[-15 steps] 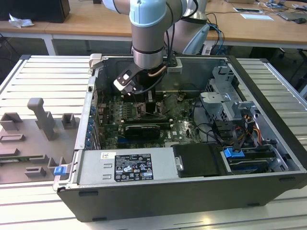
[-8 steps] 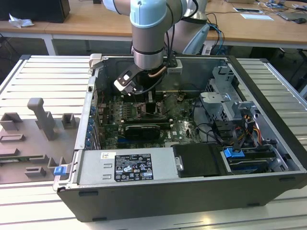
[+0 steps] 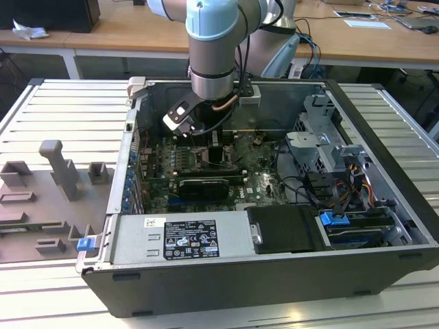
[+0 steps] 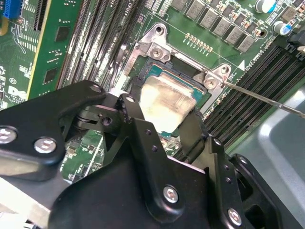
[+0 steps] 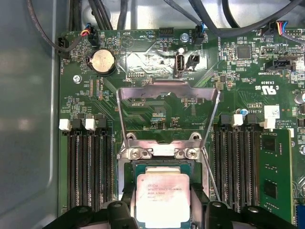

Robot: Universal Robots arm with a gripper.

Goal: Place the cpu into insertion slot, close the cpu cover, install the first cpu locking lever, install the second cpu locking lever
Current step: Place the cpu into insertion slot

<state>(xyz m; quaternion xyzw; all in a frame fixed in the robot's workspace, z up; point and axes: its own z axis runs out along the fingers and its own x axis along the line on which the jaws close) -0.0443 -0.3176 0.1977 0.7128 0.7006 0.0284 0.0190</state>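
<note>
Fingers clamped on opposite edges of the cpu, which sits in or just over the insertion slot inside the open computer case; the cpu cover stands raised and a wire locking lever unlatched, so closing and both levers remain.

One cpu, one cpu cover

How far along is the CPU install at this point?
Nothing is finished yet. In hand: the gripper holds the cpu at the insertion slot; seated or not, I cannot tell. Left: the cpu cover stands open and one locking lever sticks out unlatched.
</note>
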